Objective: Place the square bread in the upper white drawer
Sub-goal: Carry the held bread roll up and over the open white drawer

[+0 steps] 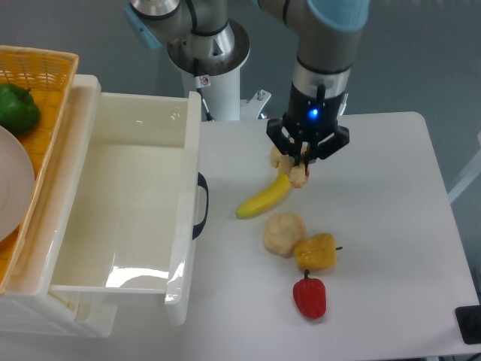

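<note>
Black two-finger end effector (298,167) points down, pinching small lumpy golden-tan square bread (291,165), well above white counter (376,195), beside tip of yellow banana (264,198). Bread partly hidden by fingers. Judged light, soft, crumbly; grip across narrow middle, gently, else it crushes. Deep glossy white plastic upper drawer (180,188), black handle, stands open, well left.

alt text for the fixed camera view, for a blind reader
A robot gripper holds the square bread well above a white table, right of the open, empty upper white drawer. A banana, bun, yellow pepper and red pepper lie below.
</note>
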### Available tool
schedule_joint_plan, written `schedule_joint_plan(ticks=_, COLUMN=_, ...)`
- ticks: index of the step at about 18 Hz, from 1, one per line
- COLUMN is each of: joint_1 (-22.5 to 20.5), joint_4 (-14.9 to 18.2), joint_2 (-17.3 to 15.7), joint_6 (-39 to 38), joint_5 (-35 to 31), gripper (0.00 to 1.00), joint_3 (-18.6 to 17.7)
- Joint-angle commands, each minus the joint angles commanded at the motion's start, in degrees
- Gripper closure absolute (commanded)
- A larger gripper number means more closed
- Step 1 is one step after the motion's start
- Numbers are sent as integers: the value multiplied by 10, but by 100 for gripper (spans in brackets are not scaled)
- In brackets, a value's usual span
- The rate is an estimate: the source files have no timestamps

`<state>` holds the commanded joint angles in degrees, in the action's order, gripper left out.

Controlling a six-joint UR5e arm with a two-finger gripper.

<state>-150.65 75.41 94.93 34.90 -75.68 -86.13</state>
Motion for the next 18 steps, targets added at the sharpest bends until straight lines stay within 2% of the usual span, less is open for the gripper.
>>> schedule_joint_plan(ticks=6, joint_1=4, joint_4=-1, joint_2=-35, joint_6=-82, joint_5=76, gripper=86, joint_3=8)
schedule_joint_plan(ticks=10, joint_1=9, joint_4=-3, joint_2=-40, joint_6=-117, joint_5=95, gripper=86, joint_3=10)
schedule_joint_plan(ticks=13, joint_1=25, joint_4=-4, joint_2=-53, joint_6=-140, joint_5=105, gripper=86, joint_3=11)
schedule_joint_plan(ticks=18, joint_1=71, joint_4=-4, joint_2=-52, joint_6=-169, joint_5=114, gripper=81, joint_3=4)
